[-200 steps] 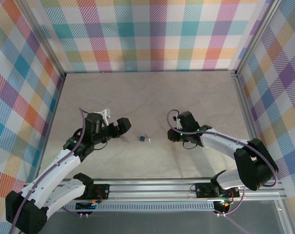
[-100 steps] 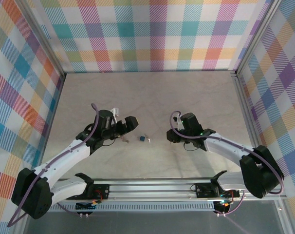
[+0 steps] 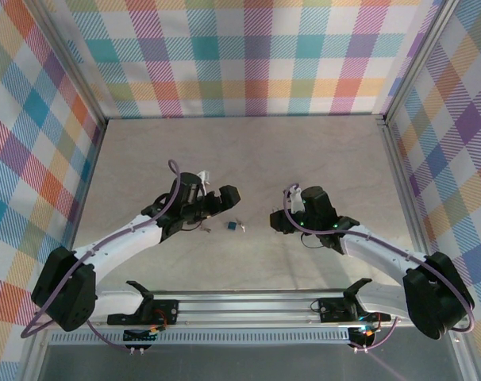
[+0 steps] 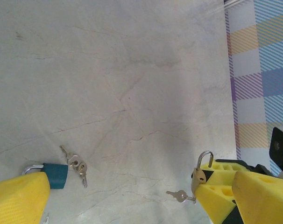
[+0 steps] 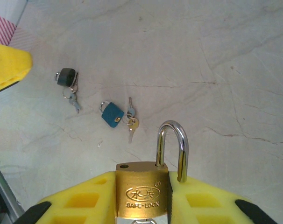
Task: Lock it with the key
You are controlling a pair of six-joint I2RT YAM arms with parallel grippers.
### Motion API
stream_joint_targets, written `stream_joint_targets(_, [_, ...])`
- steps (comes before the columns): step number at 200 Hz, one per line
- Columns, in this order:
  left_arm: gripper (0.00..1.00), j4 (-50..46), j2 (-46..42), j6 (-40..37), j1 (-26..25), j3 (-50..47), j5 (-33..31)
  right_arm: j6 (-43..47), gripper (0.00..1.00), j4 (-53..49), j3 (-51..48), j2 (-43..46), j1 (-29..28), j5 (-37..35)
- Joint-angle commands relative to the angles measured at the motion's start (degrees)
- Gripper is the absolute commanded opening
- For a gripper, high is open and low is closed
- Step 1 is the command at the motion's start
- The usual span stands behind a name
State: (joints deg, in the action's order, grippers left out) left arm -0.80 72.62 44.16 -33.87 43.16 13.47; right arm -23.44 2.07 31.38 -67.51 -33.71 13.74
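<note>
**Brass lock gripped crosswise, spare locks on the stone-look top**

The tabletop (image 3: 248, 151) is pale beige with fine grey veins like marble, matt and bare apart from a few small locks. Walls (image 3: 240, 55) of pastel plaid in teal, orange, purple and yellow close it in at the back and on both sides, and slim aluminium posts (image 3: 70, 62) run up the corners.

The right hand (image 3: 278, 221) is narrowed on a brass padlock (image 5: 142, 193), whose body is pinched between the yellow pads. The lock's long axis runs across the fingers. Its steel shackle points out sideways from the fingers, toward the back wall. The shackle stands open, with one leg free beside the body. A small silver key (image 4: 180, 196) hangs at the keyhole end, opposite the shackle. Whether it sits in the keyhole cannot be told.

The left hand is spread wide and holds nothing. Between the two hands, ahead of the right fingertips, a teal padlock (image 5: 112, 115) lies flat with its keys (image 5: 131, 122) just beside it. Farther out, near the left hand, lies a dark padlock (image 5: 66, 77).
</note>
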Motion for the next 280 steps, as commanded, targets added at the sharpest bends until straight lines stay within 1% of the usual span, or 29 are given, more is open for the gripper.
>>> stream_joint_targets(1, [1.00, 2.17, 0.94, 0.64, -0.66, 1.91, 0.23, 0.69, 0.28, 2.64, -0.62, 0.83, -0.30, 1.64])
stream_joint_targets(126, [1.00, 4.18, 4.46, 1.10, -2.43, 3.38, -0.12, 0.24, 0.28, 5.03, -2.63, 5.16, -0.30, 3.65])
stream_joint_targets(171, [1.00, 4.74, 5.25, 1.18, -2.61, 3.18, 0.06, -0.09, 0.28, 6.95, -4.52, 9.93, -0.30, 4.66])
stream_joint_targets(197, [1.00, 5.34, 5.86, 1.45, -2.77, 3.46, 0.24, 0.02, 0.25, 7.10, -5.00, 11.40, -0.28, 6.03])
stream_joint_targets(280, [1.00, 7.86, 8.77, 2.63, -4.16, 4.69, 0.71, 0.16, 0.27, 6.91, -5.01, 15.07, -0.16, 7.29])
